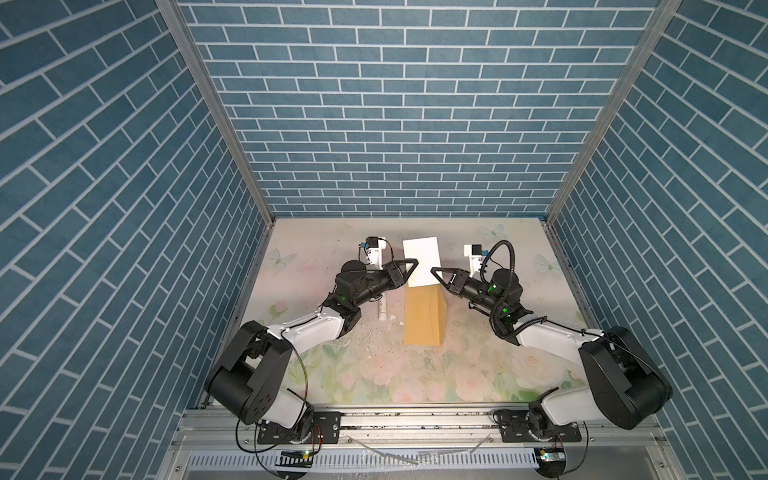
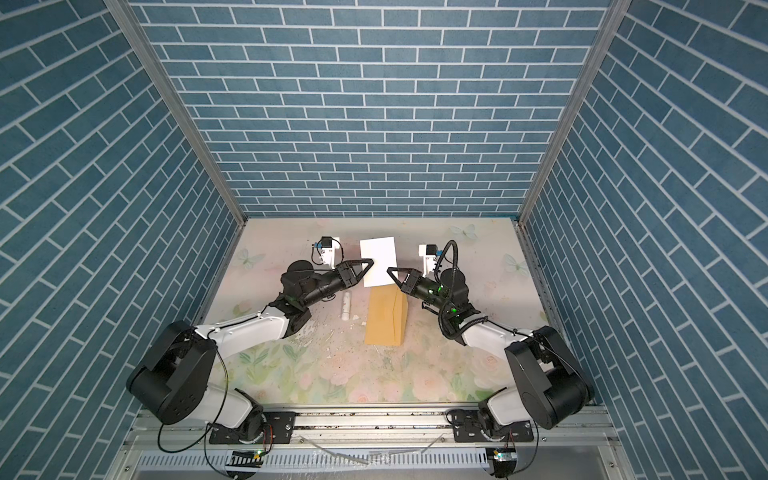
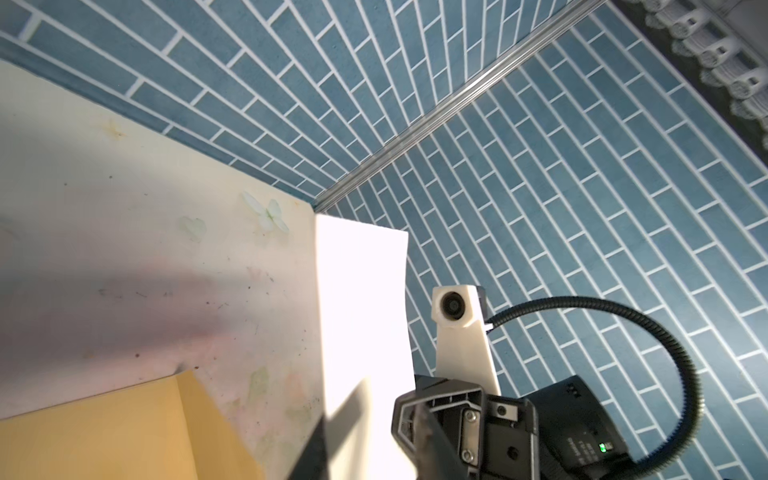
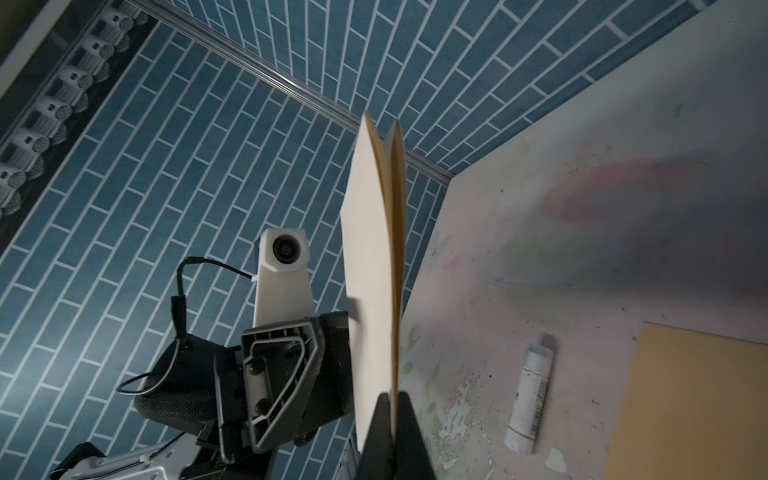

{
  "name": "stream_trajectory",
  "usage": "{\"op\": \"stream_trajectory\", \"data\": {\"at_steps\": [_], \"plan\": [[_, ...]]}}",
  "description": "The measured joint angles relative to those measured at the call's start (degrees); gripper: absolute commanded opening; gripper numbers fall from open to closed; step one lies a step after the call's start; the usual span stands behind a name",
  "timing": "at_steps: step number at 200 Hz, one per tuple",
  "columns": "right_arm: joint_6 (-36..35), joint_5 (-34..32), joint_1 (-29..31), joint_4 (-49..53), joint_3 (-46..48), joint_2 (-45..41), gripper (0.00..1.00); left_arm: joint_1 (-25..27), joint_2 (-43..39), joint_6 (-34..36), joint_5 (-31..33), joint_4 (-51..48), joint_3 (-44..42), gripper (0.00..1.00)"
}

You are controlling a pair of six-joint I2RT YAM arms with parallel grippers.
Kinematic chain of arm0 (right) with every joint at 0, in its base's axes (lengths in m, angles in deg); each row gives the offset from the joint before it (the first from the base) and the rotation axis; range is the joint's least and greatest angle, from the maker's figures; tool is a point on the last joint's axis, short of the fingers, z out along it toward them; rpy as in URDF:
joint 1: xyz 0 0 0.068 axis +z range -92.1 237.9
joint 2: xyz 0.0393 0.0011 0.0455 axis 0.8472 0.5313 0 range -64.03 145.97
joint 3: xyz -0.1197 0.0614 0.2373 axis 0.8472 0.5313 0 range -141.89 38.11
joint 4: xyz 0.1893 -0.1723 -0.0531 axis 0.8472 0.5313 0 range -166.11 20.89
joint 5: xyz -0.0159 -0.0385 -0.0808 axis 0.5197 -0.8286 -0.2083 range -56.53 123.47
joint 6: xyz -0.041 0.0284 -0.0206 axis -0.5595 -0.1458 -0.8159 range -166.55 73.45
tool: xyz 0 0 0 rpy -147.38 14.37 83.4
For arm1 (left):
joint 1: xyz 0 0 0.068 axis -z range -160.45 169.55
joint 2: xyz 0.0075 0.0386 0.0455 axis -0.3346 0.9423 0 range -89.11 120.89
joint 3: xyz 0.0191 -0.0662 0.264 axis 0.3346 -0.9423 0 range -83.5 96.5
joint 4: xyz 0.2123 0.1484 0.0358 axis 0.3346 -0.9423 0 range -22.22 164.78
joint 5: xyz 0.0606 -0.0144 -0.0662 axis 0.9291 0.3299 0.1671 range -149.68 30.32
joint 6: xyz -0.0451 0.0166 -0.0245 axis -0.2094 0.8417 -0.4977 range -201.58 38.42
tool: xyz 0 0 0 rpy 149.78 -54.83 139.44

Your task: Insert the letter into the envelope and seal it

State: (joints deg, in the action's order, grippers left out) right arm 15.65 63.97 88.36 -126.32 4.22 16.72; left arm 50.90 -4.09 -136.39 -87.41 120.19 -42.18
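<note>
Holding the letter (image 1: 422, 262) up above the far end of the envelope (image 1: 424, 320) on the counter (image 1: 415, 382), I've got my right claw (image 1: 433, 271) clenched on it; left claw (image 1: 415, 262), jaws parted, flanks the letter's other edge.

the letter (image 1: 422, 261), folded, its pale blank reverse facing up in both top views, hangs tilted in the air above the far end of the envelope (image 1: 424, 322). in the right wrist view its folded layers (image 4: 376, 266) splay apart, tan at the inner edges. the mustard-yellow envelope lies lengthwise at mid-counter, one long side lifted in a slanted fold.
</note>
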Motion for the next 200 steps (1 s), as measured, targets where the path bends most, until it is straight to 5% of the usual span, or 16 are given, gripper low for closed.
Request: {"op": "stream_trajectory", "data": {"at_steps": [40,67,122,200], "plan": [[-9.33,-4.57,0.00,20.79,-1.88,-6.84,0.00,0.07,-4.09,9.07,3.56,-13.31,0.00,0.72],[-15.41,-8.90,0.00,35.08,-5.97,-8.33,0.00,0.42,-7.02,14.36,6.75,-20.11,0.00,0.77],[-22.86,-15.43,0.00,55.21,-12.31,-5.97,0.00,1.64,-4.55,18.21,10.36,-25.94,-0.02,0.79],[-25.29,-21.07,0.00,68.83,-17.40,-0.57,0.00,2.93,5.18,18.16,10.71,-24.98,-0.33,0.78]]}}
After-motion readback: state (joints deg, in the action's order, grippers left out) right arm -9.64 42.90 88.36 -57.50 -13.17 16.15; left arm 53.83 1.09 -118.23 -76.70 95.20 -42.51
